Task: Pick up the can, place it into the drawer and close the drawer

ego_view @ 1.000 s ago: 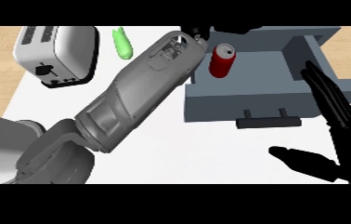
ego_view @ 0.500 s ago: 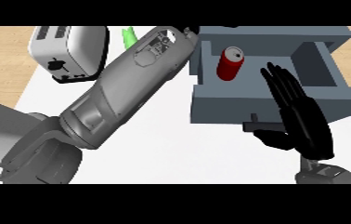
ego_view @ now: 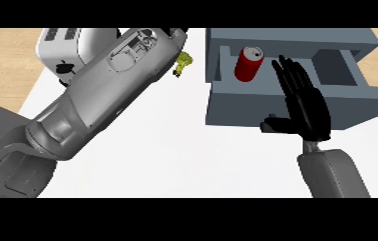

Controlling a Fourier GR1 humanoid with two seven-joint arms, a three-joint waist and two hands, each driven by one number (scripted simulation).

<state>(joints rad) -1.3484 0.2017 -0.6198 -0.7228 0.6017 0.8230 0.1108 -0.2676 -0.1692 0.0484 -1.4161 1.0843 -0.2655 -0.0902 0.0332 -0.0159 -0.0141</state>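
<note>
The open drawer (ego_view: 221,100) holds the can (ego_view: 249,63) at its left; its right part lies free. The right hand (ego_view: 306,110), fingers straight, covers the drawer's front. White tabletop (ego_view: 184,155) between the forearms lies bare.

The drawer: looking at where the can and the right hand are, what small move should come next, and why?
Probably push the drawer shut with the right hand. The can already stands inside the open drawer, and the hand is flat with straight fingers over the drawer's front.
</note>
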